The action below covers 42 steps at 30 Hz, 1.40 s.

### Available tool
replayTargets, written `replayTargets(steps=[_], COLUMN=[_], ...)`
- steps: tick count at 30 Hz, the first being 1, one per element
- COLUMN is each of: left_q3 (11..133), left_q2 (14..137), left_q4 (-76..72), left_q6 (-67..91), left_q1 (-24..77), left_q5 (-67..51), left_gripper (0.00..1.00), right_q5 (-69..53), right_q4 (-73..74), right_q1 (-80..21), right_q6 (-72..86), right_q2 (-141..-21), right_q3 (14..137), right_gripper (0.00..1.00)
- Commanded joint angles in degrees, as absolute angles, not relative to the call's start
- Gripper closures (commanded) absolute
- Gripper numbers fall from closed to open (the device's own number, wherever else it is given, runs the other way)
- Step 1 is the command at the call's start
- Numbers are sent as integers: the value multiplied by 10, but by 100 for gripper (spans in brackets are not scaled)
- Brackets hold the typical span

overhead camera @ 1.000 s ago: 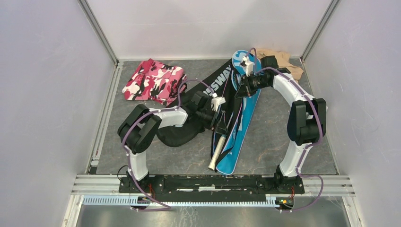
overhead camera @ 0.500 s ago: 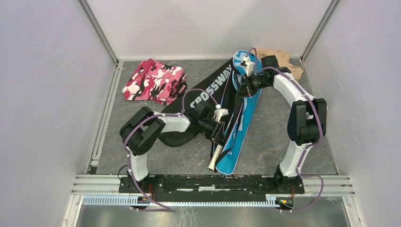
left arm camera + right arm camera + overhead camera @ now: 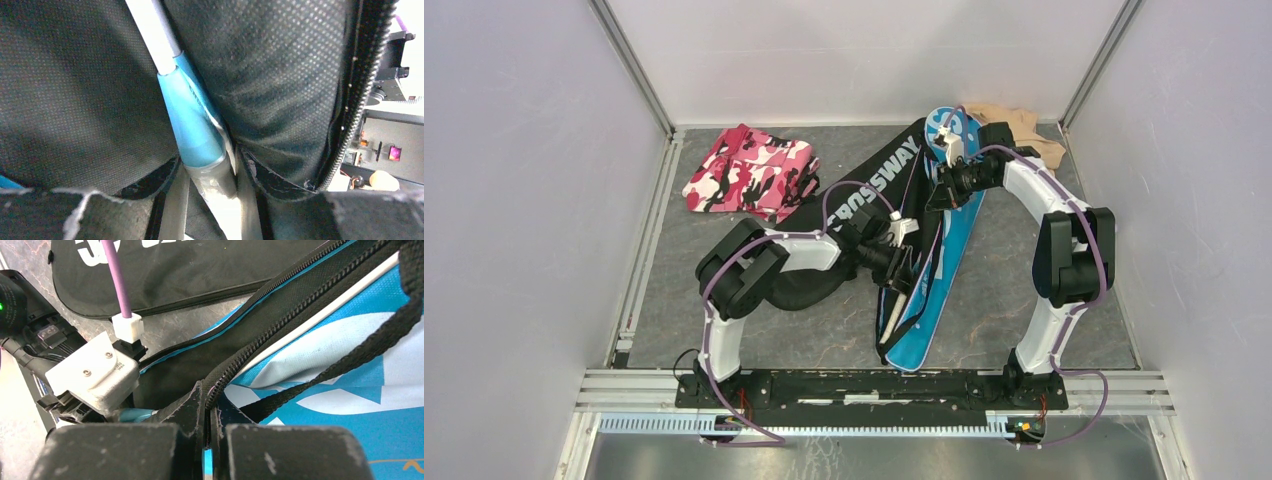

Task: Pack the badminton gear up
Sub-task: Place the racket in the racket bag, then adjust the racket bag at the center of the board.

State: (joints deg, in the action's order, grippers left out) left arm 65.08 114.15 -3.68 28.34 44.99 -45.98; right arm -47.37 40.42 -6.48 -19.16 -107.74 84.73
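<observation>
**Getting a racket into the blue cover without snagging it**

Looking down from above: spotted the left gripper near the middle of the desk, closed snug around the racket right where the handle meets the blue cone. Can see the white shaft running on ahead between dark lining.

Spotted the right gripper up toward 1 o'clock, pinched fully shut on the zip edge of the blue cover and lifting that side open. Can trace that cover from 12 o'clock down to 6, with the black cover just beside it on the 9 o'clock side. Can make out the pale handle end poking out toward 6 o'clock. Hard to tell how far in the head is. Guessing mid-insertion, with the zipping not yet done.

Some tips for this step:

- Push along the cover's long line toward 12 o'clock, never sideways.
- Hold the zip edge high and taut so the mouth gapes.
- Go slow, since a thin frame probably catches on zip teeth or the black strap.
- Don't squeeze harder if it sticks. Back off a touch and re-aim instead.
- Leave the pink camo cloth at 10 o'clock and the beige cloth at 1 o'clock alone.
</observation>
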Motion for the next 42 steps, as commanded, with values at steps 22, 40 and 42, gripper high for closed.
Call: replayTargets(steps=[22,40,42], left_q3=[684,848,867], left_q2=[938,878,874], left_q4=[162,299,315], left_q6=[-75,-474,-496], left_q1=[344,263,263], left_q5=[-400,-361,-360], left_gripper=[0,0,1], right_q5=[-493,-499,-486], right_q4=[520,720,720], right_q1=[-71,-122,-144], right_q6=[-286,-460,-470], right_q2=[-1023,-1070,-1065], right_q3=[916,1053,1044], right_gripper=[100,100,100])
